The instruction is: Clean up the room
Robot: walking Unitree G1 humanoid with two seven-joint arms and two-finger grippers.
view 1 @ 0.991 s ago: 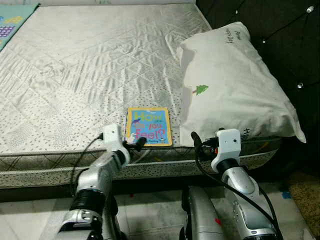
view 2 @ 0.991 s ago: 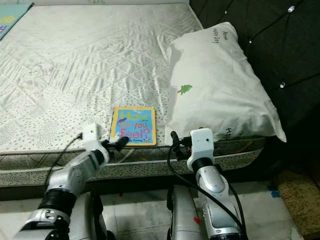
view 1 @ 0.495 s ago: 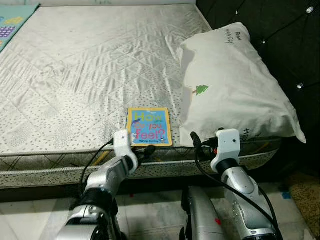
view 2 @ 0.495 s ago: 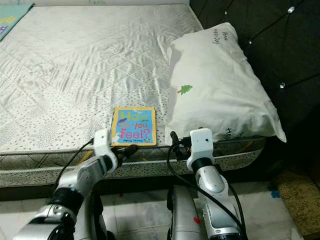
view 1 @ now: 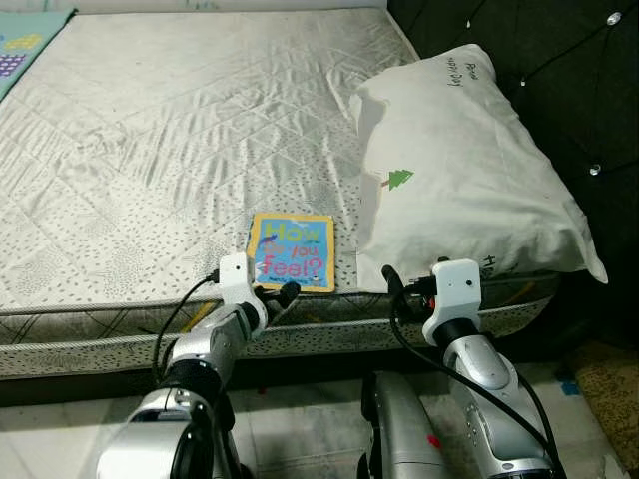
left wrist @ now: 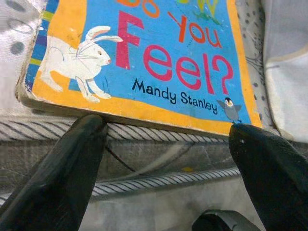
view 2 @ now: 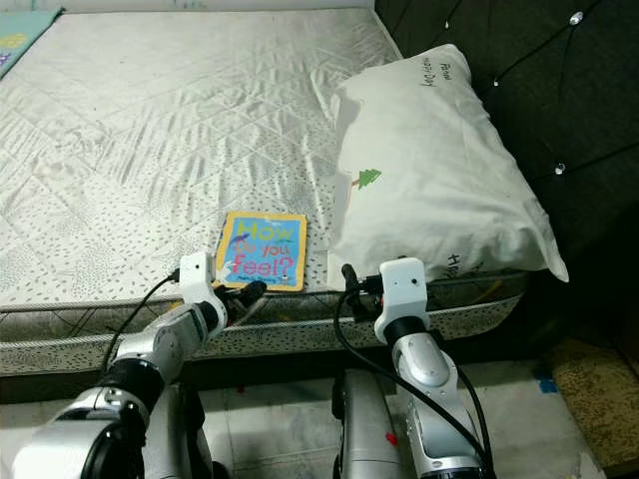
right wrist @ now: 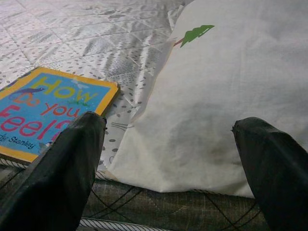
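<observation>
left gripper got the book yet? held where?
Nothing held. Left gripper is open at the book's near edge, one finger touching it; right gripper open, empty.

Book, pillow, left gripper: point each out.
book (view 1: 291,251), left eye view, middle of the blue cover.
pillow (view 1: 469,180), left eye view, centre of the white case.
left gripper (left wrist: 168,159), left wrist view, midway between its open fingertips, just below the book's near edge.

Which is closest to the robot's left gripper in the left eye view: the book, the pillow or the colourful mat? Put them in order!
1. Book: right in front of the left gripper, at the mattress edge.
2. Pillow: off to the right.
3. Colourful mat: far left corner.
</observation>
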